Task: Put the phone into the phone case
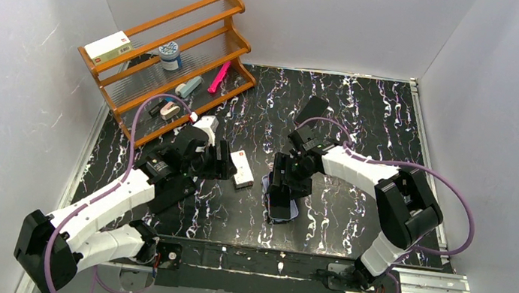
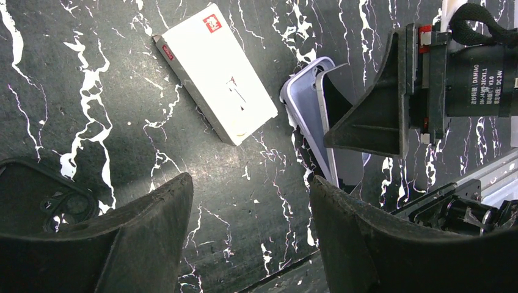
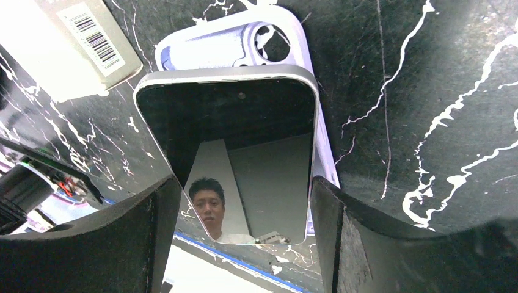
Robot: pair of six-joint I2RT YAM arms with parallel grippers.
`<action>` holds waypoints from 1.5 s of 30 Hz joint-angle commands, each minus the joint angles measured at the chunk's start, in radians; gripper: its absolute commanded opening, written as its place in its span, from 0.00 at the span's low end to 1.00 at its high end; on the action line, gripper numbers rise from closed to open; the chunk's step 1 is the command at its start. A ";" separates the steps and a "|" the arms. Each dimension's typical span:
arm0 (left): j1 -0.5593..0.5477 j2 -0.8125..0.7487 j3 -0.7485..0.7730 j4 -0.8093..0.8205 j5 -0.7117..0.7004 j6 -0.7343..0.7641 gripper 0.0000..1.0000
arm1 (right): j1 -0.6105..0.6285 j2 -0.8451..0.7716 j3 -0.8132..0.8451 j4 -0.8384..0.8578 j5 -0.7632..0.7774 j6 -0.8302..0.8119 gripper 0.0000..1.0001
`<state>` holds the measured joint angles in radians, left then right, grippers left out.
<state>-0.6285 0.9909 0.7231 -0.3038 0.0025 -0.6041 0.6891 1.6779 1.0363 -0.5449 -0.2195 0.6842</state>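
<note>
Wooden rack, left rear of desk: held a white carton, blue-lidded jar and pink item.
Left hand: spread wide, empty, above the desk.
White box: lay flat near the case.
Lavender phone case: lay open side up, with the phone tilted over it, not seated.
Right hand: gripped the phone's long edges.

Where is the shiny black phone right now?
In the right wrist view, the shiny black phone sits between the right gripper's fingers, tilted over the pale purple phone case, near the white box.
</note>
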 commanded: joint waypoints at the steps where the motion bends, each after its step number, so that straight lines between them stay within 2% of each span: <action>1: -0.002 -0.011 0.035 -0.023 -0.019 0.009 0.67 | 0.000 -0.018 0.037 0.005 -0.061 -0.058 0.55; 5: -0.002 -0.011 0.035 -0.024 -0.022 0.006 0.67 | 0.000 -0.036 0.083 -0.040 -0.059 -0.106 0.51; 15: -0.002 -0.012 0.027 -0.025 -0.030 0.004 0.68 | 0.000 0.024 0.161 -0.122 -0.158 -0.280 0.50; 27: -0.002 -0.018 0.030 -0.032 -0.039 0.007 0.68 | 0.000 0.058 0.145 -0.089 -0.176 -0.389 0.52; 36: -0.002 -0.011 0.035 -0.035 -0.038 0.005 0.68 | 0.000 0.081 0.116 -0.082 -0.160 -0.409 0.59; 45: -0.001 -0.004 0.047 -0.035 -0.021 -0.007 0.68 | 0.000 0.029 0.125 -0.107 -0.128 -0.390 0.82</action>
<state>-0.6285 0.9913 0.7330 -0.3222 -0.0181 -0.6044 0.6891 1.7641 1.1488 -0.6346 -0.3435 0.2886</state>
